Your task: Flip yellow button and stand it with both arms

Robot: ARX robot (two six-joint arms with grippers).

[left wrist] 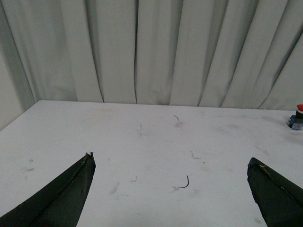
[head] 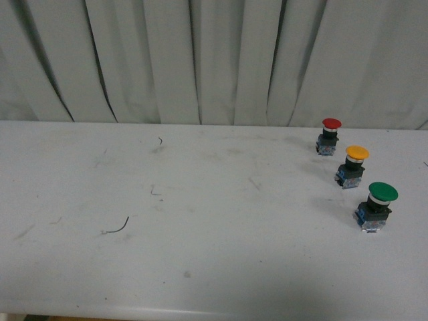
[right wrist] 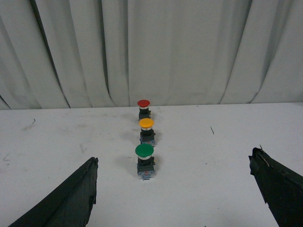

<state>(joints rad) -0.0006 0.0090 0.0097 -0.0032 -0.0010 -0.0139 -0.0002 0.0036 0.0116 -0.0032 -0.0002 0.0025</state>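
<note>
Pleated grey-white curtain (head: 214, 60) backs a scuffed white tabletop (head: 200, 267). Both black pincer grippers, left (left wrist: 170, 189) and right (right wrist: 173, 189), hang with jaws spread wide, holding nothing. At the table's right the yellow-capped push-button (head: 352, 166) stands upright between the larger green-capped button (head: 376, 205) and the red-capped button (head: 328, 136). A thin dark wire scrap (head: 119, 227) lies well apart.
</note>
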